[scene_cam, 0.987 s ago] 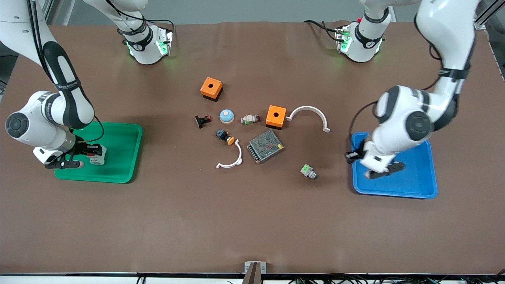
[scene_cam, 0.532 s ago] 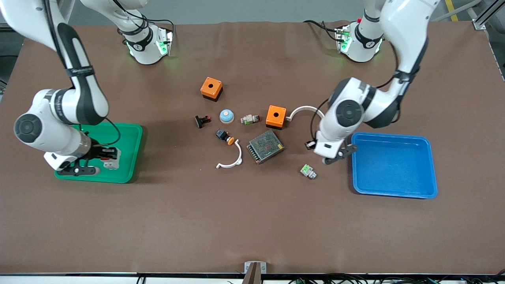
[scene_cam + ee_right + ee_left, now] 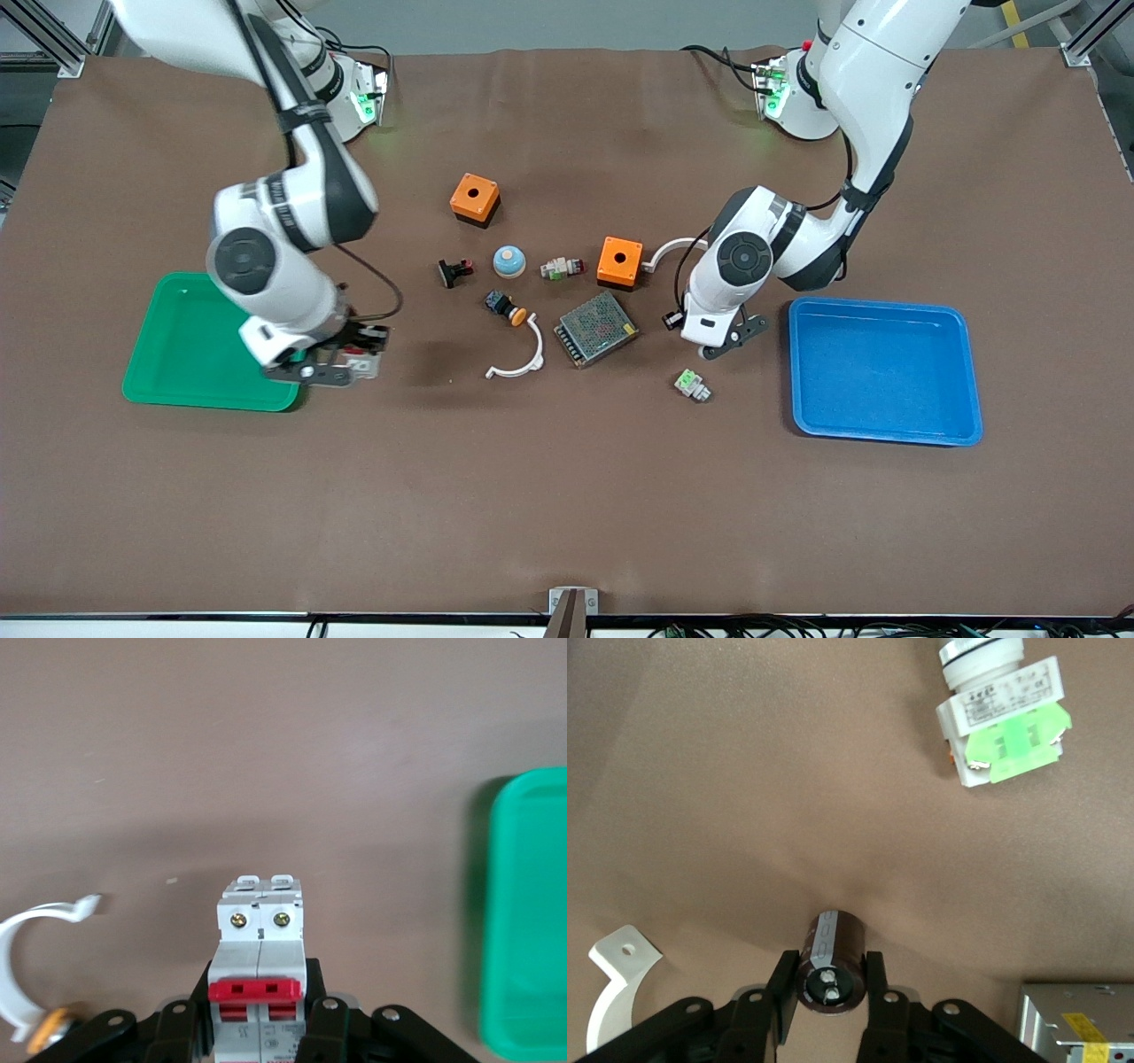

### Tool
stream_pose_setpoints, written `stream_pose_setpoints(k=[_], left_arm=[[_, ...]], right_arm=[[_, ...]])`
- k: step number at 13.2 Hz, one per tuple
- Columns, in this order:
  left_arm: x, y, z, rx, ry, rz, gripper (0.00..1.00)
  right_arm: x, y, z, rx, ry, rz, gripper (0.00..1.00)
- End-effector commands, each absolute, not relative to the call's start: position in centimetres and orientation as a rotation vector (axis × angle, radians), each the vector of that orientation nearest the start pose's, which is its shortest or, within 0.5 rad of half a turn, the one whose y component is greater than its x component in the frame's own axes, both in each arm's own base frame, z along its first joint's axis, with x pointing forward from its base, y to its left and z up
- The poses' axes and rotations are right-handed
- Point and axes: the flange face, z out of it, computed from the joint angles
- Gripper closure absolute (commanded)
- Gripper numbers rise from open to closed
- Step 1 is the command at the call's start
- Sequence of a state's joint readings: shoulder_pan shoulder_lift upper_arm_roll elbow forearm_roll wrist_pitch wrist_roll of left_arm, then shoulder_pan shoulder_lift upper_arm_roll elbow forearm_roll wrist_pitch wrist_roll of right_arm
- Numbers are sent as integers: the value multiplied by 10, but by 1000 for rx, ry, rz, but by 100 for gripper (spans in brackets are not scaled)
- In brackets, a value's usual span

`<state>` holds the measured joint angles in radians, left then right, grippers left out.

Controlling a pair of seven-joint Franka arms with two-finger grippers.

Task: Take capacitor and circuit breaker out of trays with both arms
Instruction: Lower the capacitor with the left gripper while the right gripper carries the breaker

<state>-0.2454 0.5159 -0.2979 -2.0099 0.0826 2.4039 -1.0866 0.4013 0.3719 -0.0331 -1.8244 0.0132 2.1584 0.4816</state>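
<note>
- In my right wrist view, low centre of the frame, the right gripper (image 3: pixel 257 1014) is clamped on the breaker (image 3: pixel 259 979); the white block sits upright between the jaws, its red levers level with the fingertips (image 3: pixel 321 1010).
- In my left wrist view, bottom centre, the left gripper (image 3: pixel 831 979) is pinching the capacitor (image 3: pixel 830 961); the dark cylinder sits squarely between the jaws, its two pale dots facing the camera.
- In the front view I see the right gripper (image 3: pixel 341 365) at centre left, over bare table just beside the green tray (image 3: pixel 190 354).
- The left gripper (image 3: pixel 726 341) is at centre right, over the table between the metal mesh box (image 3: pixel 596 329) and the blue tray (image 3: pixel 886 425), above the green-and-white block (image 3: pixel 692 385).
</note>
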Motion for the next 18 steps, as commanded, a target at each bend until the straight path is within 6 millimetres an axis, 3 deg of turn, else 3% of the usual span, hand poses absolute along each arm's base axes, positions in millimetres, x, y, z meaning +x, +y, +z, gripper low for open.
stream_pose_setpoints(k=[1,3,6,10,12,15,18], left_arm=[[514,-304,200,-3030,-801,182,0],[524,-308,216,-3049,-802,148,0],[552,-297,276,-3065,-846,45,0],[620,-238,355,-3037,-952,-2,0],[640,-208,377,-3060,-947,-63,0],[669,-131,418,-3107,-842,-192,0],[685,-76,450,-3132,-742,-284,0]], right_arm=[[605,272,303,-3133,289,77,86],[603,296,284,-3130,283,98,86],[606,322,261,-3096,288,144,86],[601,340,246,-3076,265,114,86],[599,342,239,-3079,264,127,85],[592,349,233,-3089,245,145,84],[587,352,227,-3100,231,166,82]])
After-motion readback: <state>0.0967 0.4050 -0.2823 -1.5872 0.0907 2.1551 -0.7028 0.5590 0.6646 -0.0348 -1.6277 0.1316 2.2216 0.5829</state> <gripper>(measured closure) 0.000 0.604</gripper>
